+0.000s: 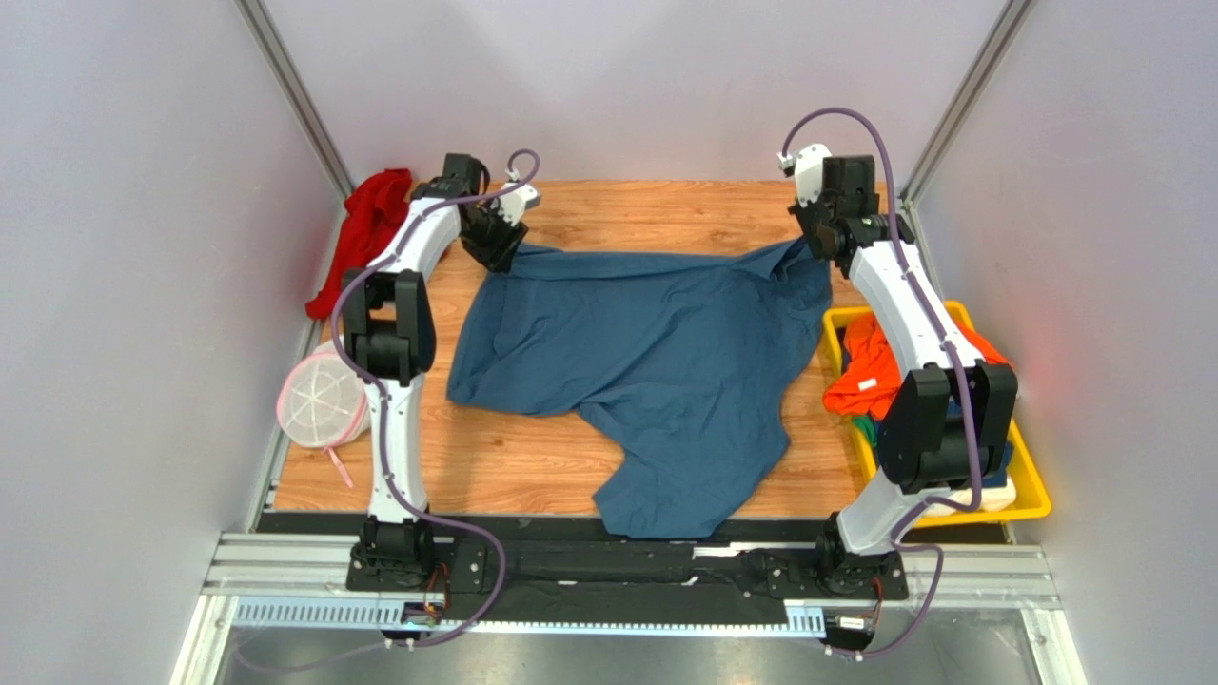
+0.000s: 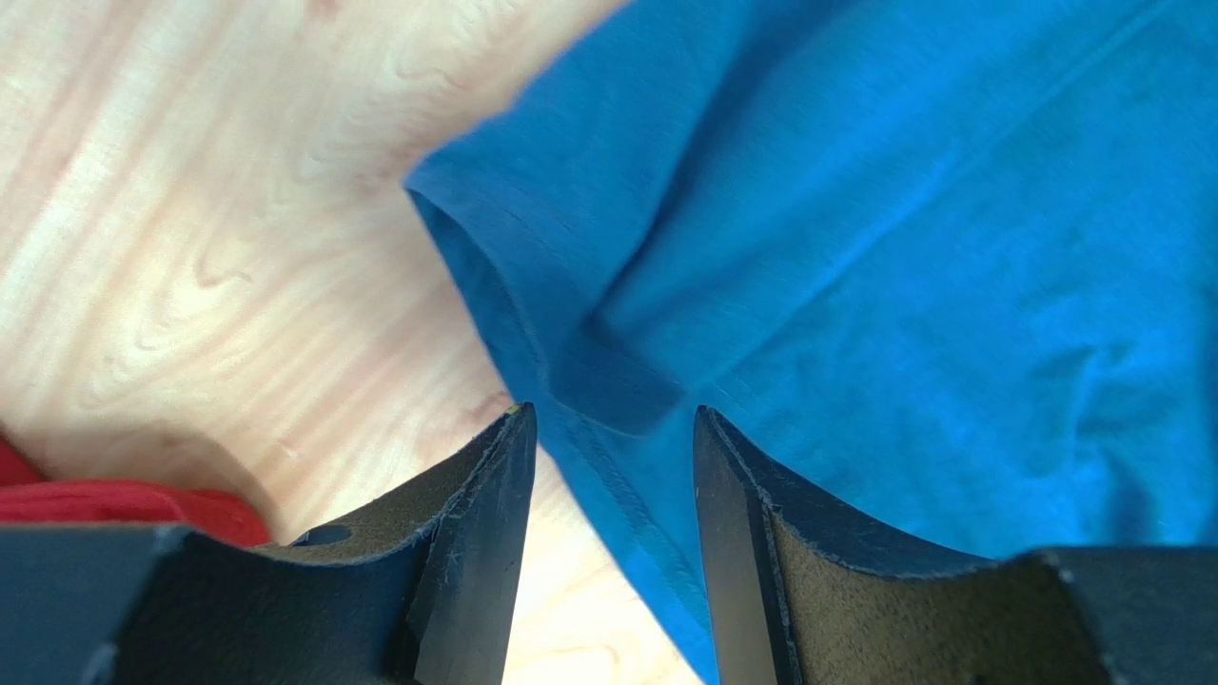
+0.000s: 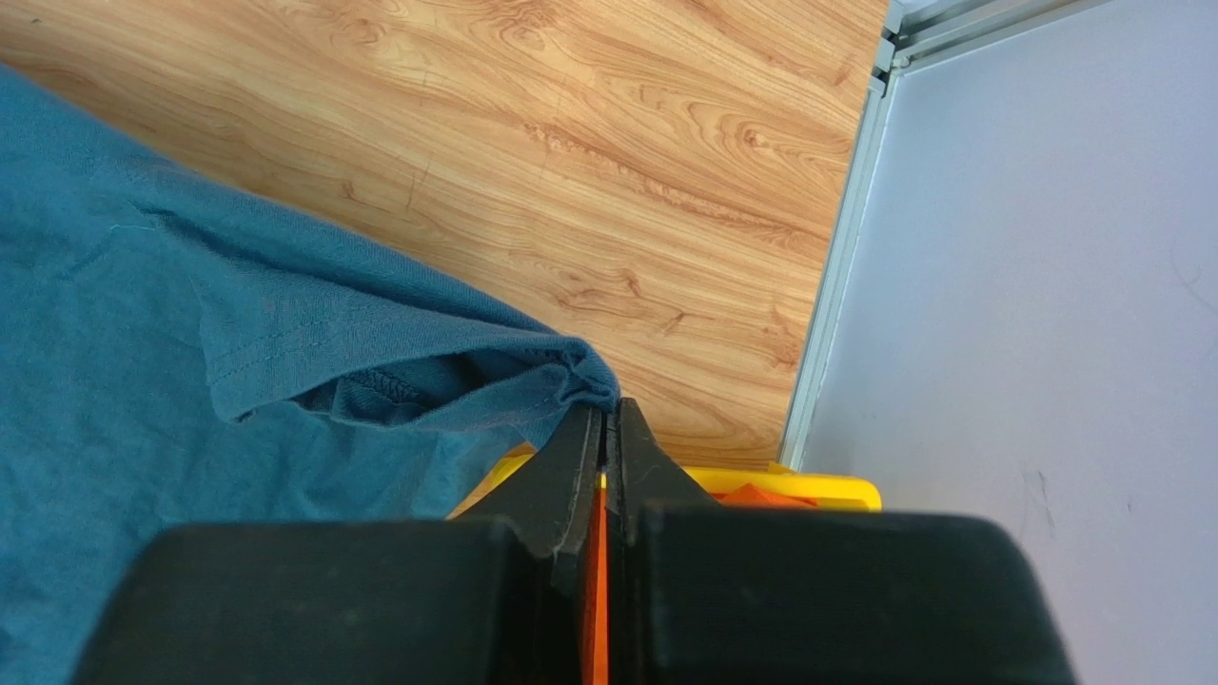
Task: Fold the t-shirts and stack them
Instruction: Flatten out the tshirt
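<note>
A large teal-blue t-shirt (image 1: pixel 644 357) lies spread and rumpled on the wooden table. My left gripper (image 1: pixel 501 246) is at the shirt's far left corner. In the left wrist view it (image 2: pixel 608 417) is open, its jaws either side of the shirt's hemmed edge (image 2: pixel 887 214) without closing on it. My right gripper (image 1: pixel 818 246) is at the far right corner. In the right wrist view it (image 3: pixel 606 411) is shut on a bunched corner of the shirt (image 3: pixel 143 328). An orange t-shirt (image 1: pixel 865 378) lies in the yellow bin.
The yellow bin (image 1: pixel 1030 493) stands at the right table edge, holding more cloth; its rim shows in the right wrist view (image 3: pixel 801 488). A red cloth (image 1: pixel 369 229) lies at the far left corner. A white-and-pink mesh disc (image 1: pixel 322 400) lies at the left edge. Grey walls enclose the table.
</note>
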